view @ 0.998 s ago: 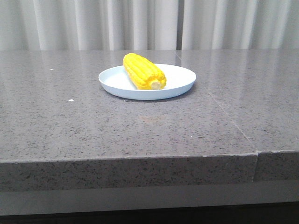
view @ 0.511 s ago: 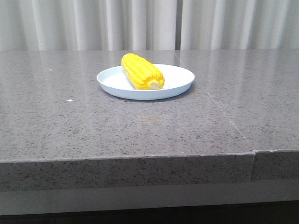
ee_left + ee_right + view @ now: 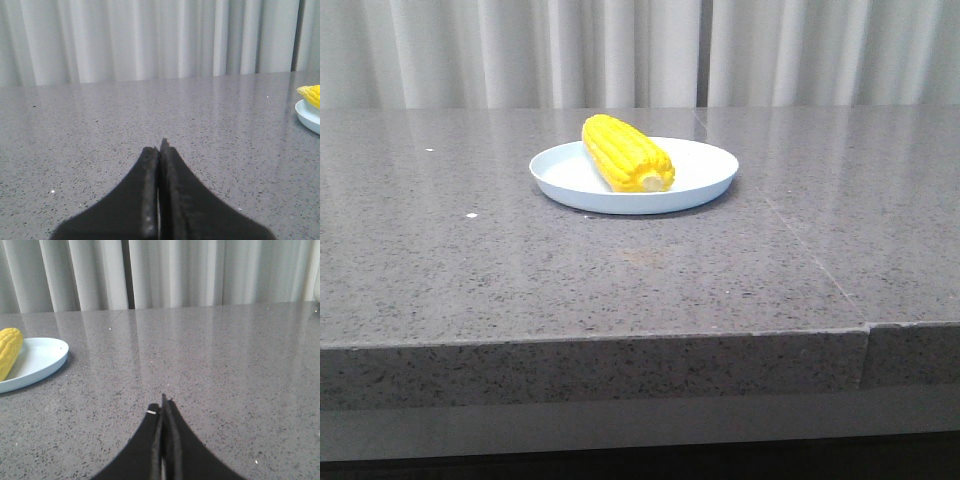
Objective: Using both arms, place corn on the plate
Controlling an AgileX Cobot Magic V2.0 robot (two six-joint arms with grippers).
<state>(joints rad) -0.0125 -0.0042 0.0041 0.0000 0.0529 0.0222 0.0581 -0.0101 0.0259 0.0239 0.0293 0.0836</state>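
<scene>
Change: across the earlier front pictures the corn and plate sit a touch differently in the picture, a slight wobble of the view; the cob lies on the plate the same way throughout.
Corn [image 3: 628,153]: lies on its side on the plate, left of the plate's middle, its pale stub end turned toward the camera and a little to the right, its rounded tip toward the curtain.
Plate [image 3: 695,170]: flat on the table, slightly left of centre in the front view; only about the right third of its surface is bare.
Table [image 3: 520,270]: grey speckled stone with a seam running down the right part and a few small white specks at the left.
Curtain [image 3: 620,50]: pale folds behind the table's far edge.
Left gripper [image 3: 160,150]: jaws pressed together with nothing between them, over bare table, well apart from the plate, which shows only at one edge of its view with a bit of corn.
Right gripper [image 3: 163,407]: jaws likewise pressed together and holding nothing, over bare table, well apart from the plate.
In the way: nothing lies between either gripper and the plate.
</scene>
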